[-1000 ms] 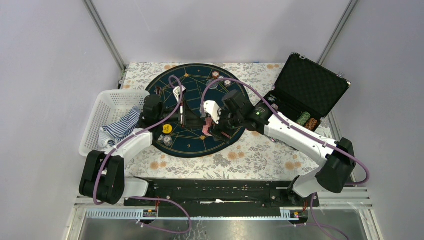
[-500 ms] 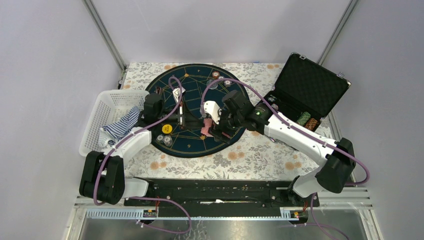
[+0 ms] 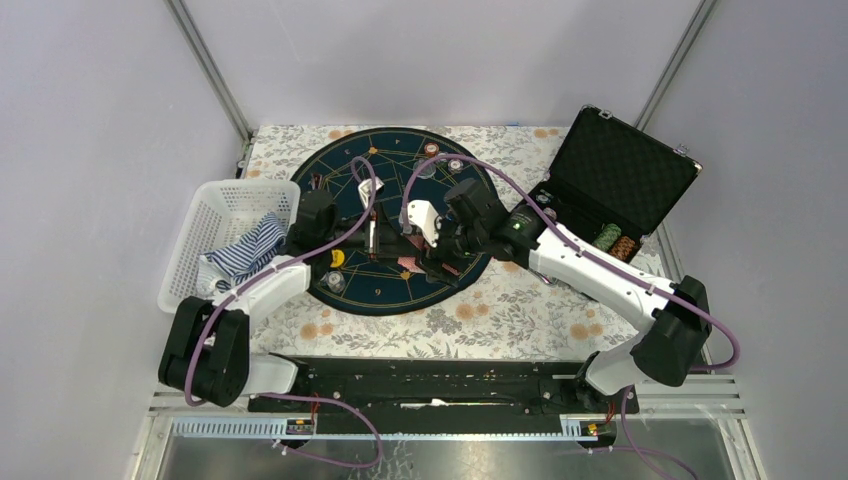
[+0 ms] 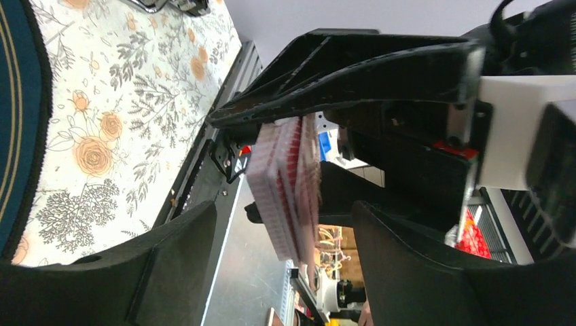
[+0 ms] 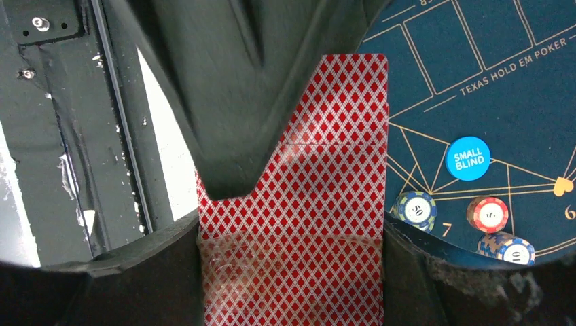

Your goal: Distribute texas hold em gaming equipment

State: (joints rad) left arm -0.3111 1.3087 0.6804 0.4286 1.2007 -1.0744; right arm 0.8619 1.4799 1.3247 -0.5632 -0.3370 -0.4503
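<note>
Over the near half of the round blue mat (image 3: 390, 150), the left gripper (image 3: 388, 240) is pictured with its jaws spread wide and holding nothing. A deck of red-backed cards (image 5: 299, 204) is framed between its fingers, though whether it is touched by them cannot be told. Just to the right, above the mat's near part, the deck is clamped across its width by the right gripper (image 3: 420, 258), with a blue button (image 5: 468, 158) and three striped chips (image 5: 487, 214) laid on the mat beside it.
</note>
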